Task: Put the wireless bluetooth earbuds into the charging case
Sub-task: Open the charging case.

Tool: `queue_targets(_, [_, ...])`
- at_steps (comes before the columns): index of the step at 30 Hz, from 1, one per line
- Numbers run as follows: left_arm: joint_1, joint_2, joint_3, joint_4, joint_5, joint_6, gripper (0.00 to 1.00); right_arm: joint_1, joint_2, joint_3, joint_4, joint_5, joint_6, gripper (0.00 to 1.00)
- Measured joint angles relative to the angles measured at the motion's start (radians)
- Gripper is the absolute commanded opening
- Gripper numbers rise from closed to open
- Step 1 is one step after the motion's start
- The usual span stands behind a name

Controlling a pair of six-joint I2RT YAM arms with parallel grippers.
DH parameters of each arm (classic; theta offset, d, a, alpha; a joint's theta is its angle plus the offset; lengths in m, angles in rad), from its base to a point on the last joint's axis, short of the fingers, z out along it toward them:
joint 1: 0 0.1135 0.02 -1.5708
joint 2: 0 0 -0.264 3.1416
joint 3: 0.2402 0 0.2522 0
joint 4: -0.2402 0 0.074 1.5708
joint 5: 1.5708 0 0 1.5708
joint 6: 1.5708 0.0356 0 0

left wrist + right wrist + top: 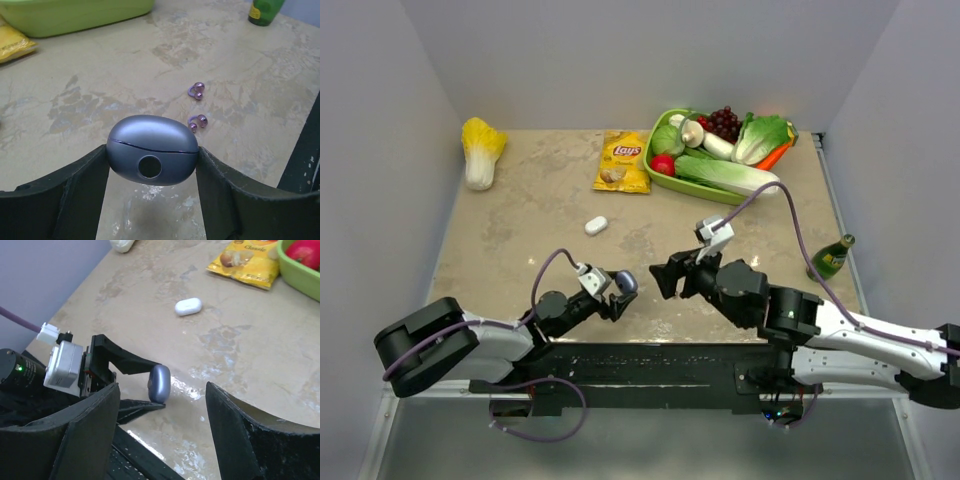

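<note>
Closed purple-grey charging case (152, 150) clamped in L gripper (617, 290), near the table's (520, 240) front edge.
Two purple earbuds (196, 90) (198, 121) lie loose on the table just beyond the case, near each other, not touching. L jaws approx. half open, pressing the case's sides. R gripper (667, 277) faces it w/ jaws wide, holding nothing. White case (596, 226) further back, chip bag (622, 160) behind.

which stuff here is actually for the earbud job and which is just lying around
For the job: charging case, closed, held in the left fingers; two purple earbuds on the table beyond it; right fingers, open and empty.
Lying about: white oval case, chips bag, green basket, cabbage, green bottle.
</note>
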Motion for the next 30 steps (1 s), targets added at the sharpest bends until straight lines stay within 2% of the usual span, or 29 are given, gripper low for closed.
queue_targets(5, [0.0, 0.015, 0.0, 0.071, 0.128, 0.055, 0.0, -0.112, 0.101, 0.045, 0.001, -0.257, 0.004, 0.72])
queue_targets(11, [0.0, -0.042, 0.0, 0.089, 0.229, 0.088, 0.0, -0.115, 0.172, 0.044, -0.003, -0.43, 0.005, 0.72])
queue_targets(19, [-0.039, -0.221, 0.0, 0.122, 0.267, 0.148, 0.0, -0.116, 0.221, 0.044, 0.0, -0.491, 0.004, 0.73])
queue_targets(30, [-0.092, -0.276, 0.0, 0.119, 0.222, 0.23, 0.0, -0.115, 0.241, 0.044, 0.006, -0.451, 0.005, 0.72])
